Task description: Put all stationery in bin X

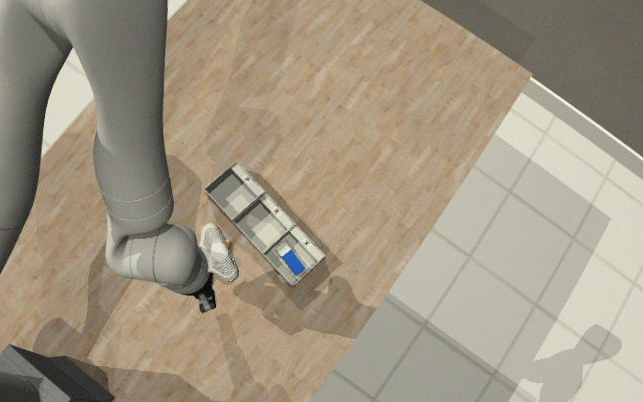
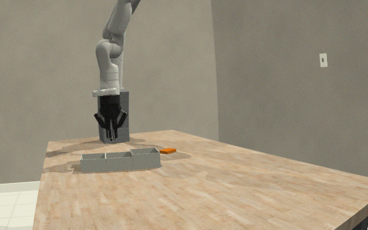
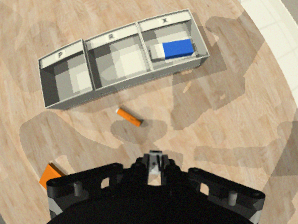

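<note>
A grey row of three bins (image 3: pixel 120 59) stands on the wooden table; it also shows in the top view (image 1: pixel 265 223) and the exterior view (image 2: pixel 120 163). Their marks are single letters. A blue flat thing (image 3: pixel 177 48) (image 1: pixel 294 261) lies in one end bin. My gripper (image 3: pixel 155 162) hangs well above the table beside the bins, fingers pointing down (image 2: pixel 111 137). It is shut on a small pale thing that I see only end-on between the fingertips. A short orange stick (image 3: pixel 129 116) lies on the table below, near the bins.
An orange flat block (image 3: pixel 49 176) (image 2: pixel 167 150) lies on the table off the end of the bin row. The grey robot base (image 2: pixel 114 117) stands at the table's back edge. My arm hides part of the table in the top view.
</note>
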Robot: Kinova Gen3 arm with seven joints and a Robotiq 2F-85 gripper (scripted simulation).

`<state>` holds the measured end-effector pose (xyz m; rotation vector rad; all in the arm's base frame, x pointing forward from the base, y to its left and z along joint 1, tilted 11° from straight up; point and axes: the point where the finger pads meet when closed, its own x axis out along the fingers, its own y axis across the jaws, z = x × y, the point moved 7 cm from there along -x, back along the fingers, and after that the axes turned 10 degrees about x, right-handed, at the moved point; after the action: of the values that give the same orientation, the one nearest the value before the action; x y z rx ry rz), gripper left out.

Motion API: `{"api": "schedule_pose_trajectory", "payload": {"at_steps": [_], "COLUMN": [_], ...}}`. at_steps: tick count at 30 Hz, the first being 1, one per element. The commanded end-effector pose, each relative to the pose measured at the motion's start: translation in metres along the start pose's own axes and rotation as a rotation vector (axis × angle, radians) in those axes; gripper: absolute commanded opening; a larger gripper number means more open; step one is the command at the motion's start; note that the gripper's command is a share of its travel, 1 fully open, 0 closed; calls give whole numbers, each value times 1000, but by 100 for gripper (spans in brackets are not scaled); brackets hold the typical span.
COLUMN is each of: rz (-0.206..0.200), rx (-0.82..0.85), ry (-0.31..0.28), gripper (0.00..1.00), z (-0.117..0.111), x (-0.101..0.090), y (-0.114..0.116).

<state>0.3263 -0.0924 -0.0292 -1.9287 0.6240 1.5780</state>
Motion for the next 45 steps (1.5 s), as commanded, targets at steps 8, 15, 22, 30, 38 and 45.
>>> {"api": "schedule_pose_trajectory", "payload": {"at_steps": [8, 15, 22, 30, 38, 45], "rz": [-2, -2, -2, -2, -2, -3], "rx": [1, 1, 1, 301, 701, 951], "ry": [2, 2, 3, 3, 2, 2], "gripper": [10, 10, 10, 10, 10, 10], "z": [-6, -49, -79, -115, -159, -159], "x": [-7, -7, -7, -7, -7, -7], "y": [-1, -3, -5, -7, -10, -10]}}
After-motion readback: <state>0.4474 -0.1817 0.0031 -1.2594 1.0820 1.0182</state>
